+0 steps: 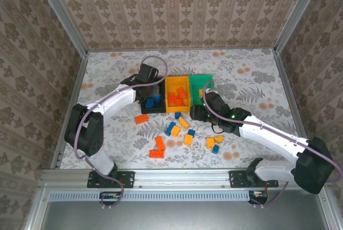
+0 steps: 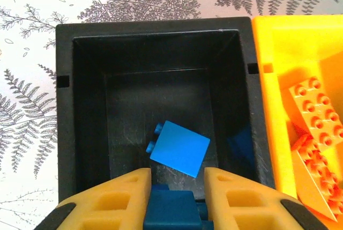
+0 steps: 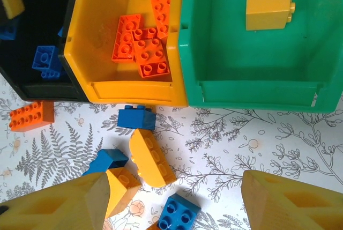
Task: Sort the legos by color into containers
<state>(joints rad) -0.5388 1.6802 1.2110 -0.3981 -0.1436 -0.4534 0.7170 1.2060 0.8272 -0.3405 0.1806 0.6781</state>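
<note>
Over the black bin (image 2: pixel 64 106), the left gripper (image 2: pixel 178 179) points down into it at a slant. The arm reaches in from its base on the left, bent across the table (image 1: pixel 107 80). Its fingers (image 2: pixel 123 198) are pinched in on a dark blue brick (image 2: pixel 171 208) that sits high between them. The tips are above the middle of the bin. A lighter blue brick (image 2: pixel 179 148) lies tilted on the bin floor just ahead of the tips, apart from them.

The right gripper (image 3: pixel 175 179) hangs well above the loose legos (image 1: pixel 179 128) just in front of the bin row. That arm comes in from the right base. Jaws are wide apart with nothing between them. Below them are a curved yellow brick (image 3: pixel 151 157) and a small blue brick (image 3: pixel 178 214).

Contents:
- The orange bin (image 3: pixel 134 93) holds a cluster of red-orange bricks (image 3: pixel 142 42).
- The green bin (image 3: pixel 252 93) holds one yellow brick (image 3: pixel 268 6) near its middle.

Edges and room:
- **Bins:** they touch side to side with no gap.
- **Open table:** it is bare behind the row, left of the black bin and right of the green one. The enclosure walls (image 1: pixel 161 5) are well apart from everything.
- **Front of the row:** it is crowded. A blue block (image 3: pixel 136 117) lies just off the orange bin's front wall, and a red-orange block (image 3: pixel 31 116) is near the black bin's front corner.
- **Rest of the loose bricks:** they are spread between the bins and the arm bases.
- **Floor of the black bin:** it is mostly bare on its left and far sides.
</note>
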